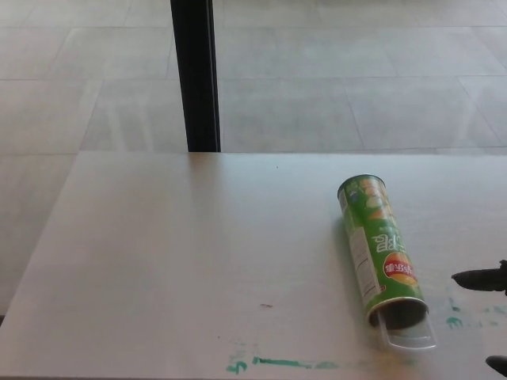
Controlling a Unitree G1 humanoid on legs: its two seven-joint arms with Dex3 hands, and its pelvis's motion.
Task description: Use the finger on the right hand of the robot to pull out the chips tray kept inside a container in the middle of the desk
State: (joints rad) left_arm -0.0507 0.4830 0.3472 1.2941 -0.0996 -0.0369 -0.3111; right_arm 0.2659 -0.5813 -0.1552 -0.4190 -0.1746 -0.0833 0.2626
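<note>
- Right now the green chips can [380, 249] lies on its side on the right part of the desk [182, 253], its open mouth toward me and its closed end pointing away.
- From that mouth the clear chips tray [408, 332] pokes out a little, its lip resting on the desk close to the near edge.
- My right hand [482, 278] shows only as a dark fingertip at the right border, level with the lower part of the can and apart from it; another dark tip sits at the bottom right corner.
- With so little of that hand in view, I cannot tell how far its fingers are spread, and I see nothing held in it.
- My left hand is out of the picture.
- As I judge it, the step in hand is the approach: bring one finger across to the tray's lip.
- I would come in low, hook the finger inside the lip, then draw straight back along the can's axis.
- A sideways push could roll the can, so I want contact on the tray only.
- Green paint smears [285, 363] mark the desk near its front edge, and a black post [195, 75] stands beyond the far edge on the tiled floor [356, 71].
</note>
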